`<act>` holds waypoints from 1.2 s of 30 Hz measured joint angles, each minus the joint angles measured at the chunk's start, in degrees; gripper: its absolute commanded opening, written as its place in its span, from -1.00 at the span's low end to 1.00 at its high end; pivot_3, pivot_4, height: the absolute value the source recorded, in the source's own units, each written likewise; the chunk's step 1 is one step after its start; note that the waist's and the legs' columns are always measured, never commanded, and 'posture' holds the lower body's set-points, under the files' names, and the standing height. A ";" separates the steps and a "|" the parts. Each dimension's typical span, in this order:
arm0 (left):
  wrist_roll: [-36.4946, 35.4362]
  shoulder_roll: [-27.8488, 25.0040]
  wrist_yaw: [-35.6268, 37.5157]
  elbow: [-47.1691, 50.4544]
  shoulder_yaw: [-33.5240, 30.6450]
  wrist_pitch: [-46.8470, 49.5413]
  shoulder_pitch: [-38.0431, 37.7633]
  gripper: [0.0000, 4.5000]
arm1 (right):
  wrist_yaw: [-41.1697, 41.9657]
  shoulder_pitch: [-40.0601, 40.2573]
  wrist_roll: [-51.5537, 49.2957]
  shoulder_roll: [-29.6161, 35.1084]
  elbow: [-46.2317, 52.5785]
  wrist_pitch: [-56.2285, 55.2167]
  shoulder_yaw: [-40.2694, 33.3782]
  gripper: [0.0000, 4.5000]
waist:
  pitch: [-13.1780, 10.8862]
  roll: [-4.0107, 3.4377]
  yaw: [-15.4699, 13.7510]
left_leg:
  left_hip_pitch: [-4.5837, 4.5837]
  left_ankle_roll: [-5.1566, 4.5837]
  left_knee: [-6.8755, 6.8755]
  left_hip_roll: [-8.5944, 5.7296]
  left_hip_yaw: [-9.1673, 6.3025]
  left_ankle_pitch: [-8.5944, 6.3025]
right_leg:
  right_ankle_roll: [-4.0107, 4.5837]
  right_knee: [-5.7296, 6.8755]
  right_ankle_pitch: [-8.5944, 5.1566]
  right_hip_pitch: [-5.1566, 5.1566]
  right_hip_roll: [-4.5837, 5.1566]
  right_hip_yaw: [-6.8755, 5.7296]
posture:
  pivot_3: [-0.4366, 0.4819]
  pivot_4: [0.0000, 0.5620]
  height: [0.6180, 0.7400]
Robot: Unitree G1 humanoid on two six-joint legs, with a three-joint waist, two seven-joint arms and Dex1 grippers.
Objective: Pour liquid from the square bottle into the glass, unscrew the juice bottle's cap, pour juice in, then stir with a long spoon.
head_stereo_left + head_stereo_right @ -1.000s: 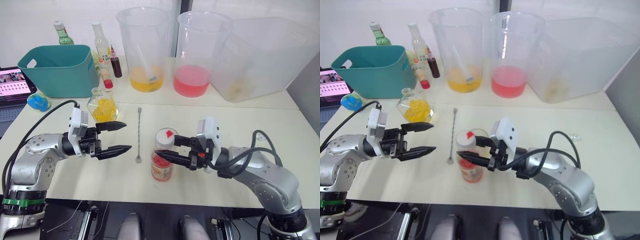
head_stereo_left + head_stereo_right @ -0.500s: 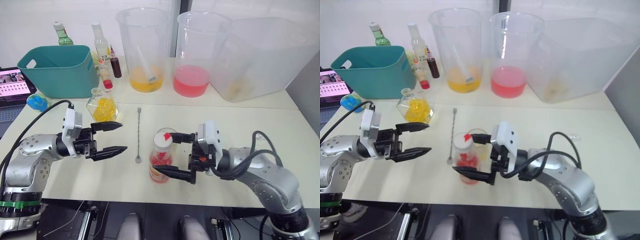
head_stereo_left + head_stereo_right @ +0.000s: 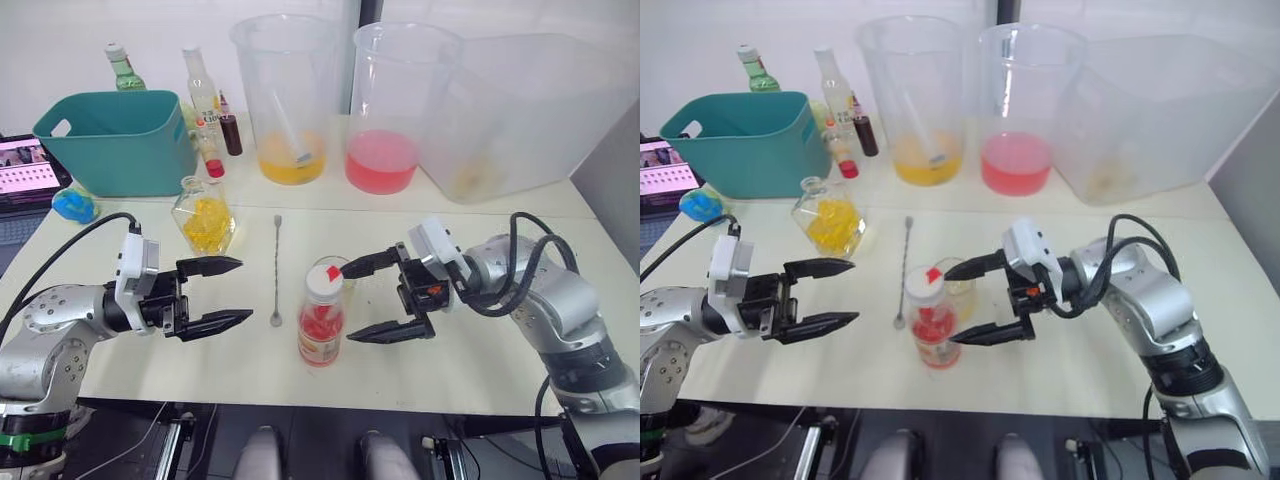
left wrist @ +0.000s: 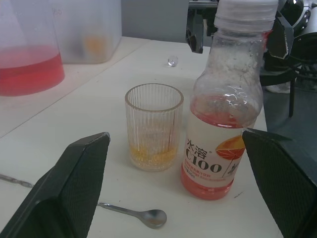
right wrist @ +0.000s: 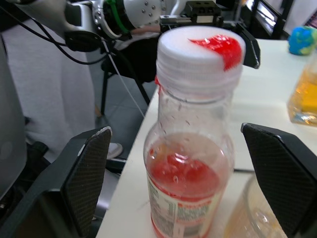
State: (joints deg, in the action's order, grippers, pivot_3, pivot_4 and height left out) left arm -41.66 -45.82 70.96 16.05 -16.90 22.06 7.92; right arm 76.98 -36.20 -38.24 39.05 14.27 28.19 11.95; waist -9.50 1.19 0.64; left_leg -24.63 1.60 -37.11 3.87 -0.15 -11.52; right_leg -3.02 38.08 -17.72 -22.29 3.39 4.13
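The juice bottle (image 3: 322,322) stands upright near the table's front middle, its white cap (image 3: 325,277) with a red mark on top. The ribbed glass (image 4: 154,126), holding a little yellow liquid, stands just behind the bottle. My right gripper (image 3: 347,305) is open just right of the bottle, not touching it. My left gripper (image 3: 245,289) hangs open to the left, fingers pointing at the bottle. The long spoon (image 3: 277,270) lies flat between them. The square bottle (image 3: 205,215) with yellow liquid stands behind the left gripper.
A teal basket (image 3: 120,135) sits back left, with slim bottles (image 3: 203,95) and a small dark-red bottle (image 3: 232,130) beside it. Two big beakers, one yellow (image 3: 290,100) and one pink (image 3: 385,110), and a clear tub (image 3: 530,110) line the back. A laptop (image 3: 25,165) is far left.
My right gripper opened off the juice bottle and drew back to the right, leaving it standing. My left gripper pulled back a little to the left.
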 measured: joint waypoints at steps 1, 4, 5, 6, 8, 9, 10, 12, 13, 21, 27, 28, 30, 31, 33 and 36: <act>-0.26 0.00 -0.51 0.72 -0.31 0.24 -0.01 1.00 | 0.68 -0.59 0.25 -0.37 -0.60 -0.17 0.40 0.97 | 0.00 0.00 -0.02 | 0.00 0.00 -0.02 0.00 0.00 0.00 | 0.00 0.00 0.00 0.00 0.00 0.00 | -0.05 -0.47 0.80; -1.43 -0.63 -2.10 4.45 -2.26 1.56 -2.53 1.00 | 3.28 -3.58 1.82 -2.68 -4.06 -1.41 1.30 0.97 | 0.00 0.00 0.30 | 0.02 0.00 0.00 0.02 0.01 0.00 | 0.01 0.03 0.00 -0.02 -0.01 0.01 | -0.05 -0.47 0.80; -1.60 -1.05 -2.43 5.94 -2.61 1.99 -3.93 1.00 | 4.12 -4.35 2.43 -3.37 -5.38 -2.38 1.42 0.97 | 0.00 0.00 0.44 | 0.04 0.00 0.04 0.02 0.01 0.00 | 0.01 0.03 0.00 -0.03 -0.02 0.01 | -0.05 -0.47 0.80; -1.76 -1.27 -2.58 7.09 -3.03 2.16 -5.29 1.00 | 4.88 -5.04 3.38 -3.92 -6.51 -3.20 1.72 0.97 | 0.00 0.00 0.53 | 0.07 0.00 0.10 0.03 0.01 0.00 | 0.02 0.03 0.00 -0.03 -0.03 0.01 | -0.05 -0.47 0.80; -2.10 -1.35 -2.87 8.20 -3.55 2.37 -6.81 1.00 | 6.57 -5.83 4.37 -4.45 -7.97 -4.07 2.74 0.97 | 0.00 0.00 0.39 | 0.09 0.00 0.12 0.03 0.00 0.00 | 0.03 0.04 -0.01 -0.03 -0.03 -0.01 | -0.05 -0.47 0.80; -2.25 -1.35 -3.05 8.25 -3.81 2.46 -6.97 1.00 | 7.08 -5.87 4.40 -5.00 -8.39 -4.07 2.96 0.97 | 0.00 0.00 0.32 | 0.09 0.01 0.12 0.03 0.01 0.00 | 0.04 0.03 0.00 -0.02 -0.03 -0.01 | -0.05 -0.47 0.80; -2.35 -1.35 -3.30 8.27 -4.08 2.53 -7.13 1.00 | 7.44 -5.88 4.40 -5.64 -8.72 -4.07 3.01 0.97 | 0.00 0.00 0.24 | 0.09 0.01 0.11 0.02 0.01 0.00 | 0.04 0.03 0.00 -0.01 -0.02 -0.01 | -0.05 -0.47 0.80; -2.43 -1.35 -3.97 8.31 -4.41 2.56 -7.54 1.00 | 7.92 -5.95 4.41 -6.67 -9.33 -4.08 3.01 0.97 | 0.00 0.00 0.08 | 0.09 0.01 0.10 0.00 0.01 0.01 | 0.03 0.02 0.00 0.00 0.00 -0.01 | -0.05 -0.47 0.80; -2.43 -1.32 -4.21 8.34 -4.41 2.59 -7.79 1.00 | 8.06 -6.03 4.50 -6.92 -9.51 -4.17 3.02 0.97 | 0.00 0.00 0.04 | 0.09 0.01 0.10 0.00 0.01 0.01 | 0.04 0.02 0.00 0.01 0.00 -0.01 | -0.05 -0.47 0.80; -2.45 -0.96 -6.28 9.49 -3.11 2.82 -6.72 1.00 | 9.20 -7.81 8.29 -10.28 -14.00 -7.86 4.03 0.60 | 0.00 0.00 0.15 | 0.11 0.02 0.11 0.02 0.01 0.01 | 0.04 0.04 0.00 -0.01 -0.02 -0.01 | -0.05 -0.47 0.80; -3.42 0.07 -7.87 9.51 -1.86 3.49 -4.45 1.00 | 9.45 -7.56 8.78 -10.57 -14.64 -8.86 4.24 -0.29 | 0.00 0.00 0.09 | 0.11 0.02 0.11 0.02 0.01 0.01 | 0.04 0.06 0.00 0.00 -0.02 -0.01 | -0.05 -0.47 0.80; -3.73 0.45 -8.12 9.53 -1.55 3.69 -3.75 1.00 | 9.45 -7.45 8.78 -10.51 -14.58 -8.86 4.21 -0.41 | 0.00 0.00 0.09 | 0.11 0.03 0.11 0.02 0.01 0.01 | 0.04 0.06 0.00 0.00 -0.02 -0.01 | -0.05 -0.47 0.80; -3.83 0.46 -8.37 9.60 -0.47 4.29 -2.73 1.00 | 9.32 -6.90 8.66 -10.22 -13.96 -8.79 3.83 -0.45 | 0.00 0.00 0.13 | 0.11 0.02 0.11 0.01 0.01 0.01 | 0.04 0.06 0.00 0.00 -0.02 -0.01 | -0.05 -0.47 0.80; -3.83 0.47 -8.33 9.59 0.11 4.41 -2.31 1.00 | 9.23 -6.54 8.59 -10.09 -13.59 -8.72 3.54 -0.45 | 0.00 0.00 0.13 | 0.11 0.02 0.11 0.02 0.01 0.01 | 0.04 0.06 0.00 0.00 -0.02 -0.01 | -0.05 -0.47 0.80; -3.77 0.47 -7.84 9.38 1.54 4.43 -1.21 1.00 | 8.60 -5.44 7.91 -9.12 -11.89 -7.30 2.79 -0.45 | 0.00 -0.01 0.02 | 0.10 0.02 0.11 0.01 0.01 0.01 | 0.04 0.05 0.00 0.00 -0.01 -0.01 | -0.05 -0.47 0.80; -3.70 1.15 -6.89 8.16 3.98 4.43 0.75 1.00 | 6.72 -3.53 6.47 -7.11 -7.79 -3.41 1.51 -0.45 | 0.00 0.00 -0.13 | 0.09 0.03 0.11 0.00 0.00 0.01 | 0.04 0.05 0.00 0.00 -0.01 -0.02 | -0.05 -0.47 0.80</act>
State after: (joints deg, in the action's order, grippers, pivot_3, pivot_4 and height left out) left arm -45.36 -44.67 64.07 24.21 -12.92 26.49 8.66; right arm 83.71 -39.72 -31.77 31.94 6.48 24.78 13.46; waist -9.50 1.18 0.51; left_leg -24.54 1.63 -37.00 3.87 -0.15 -11.51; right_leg -2.98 38.13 -17.71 -22.29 3.38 4.11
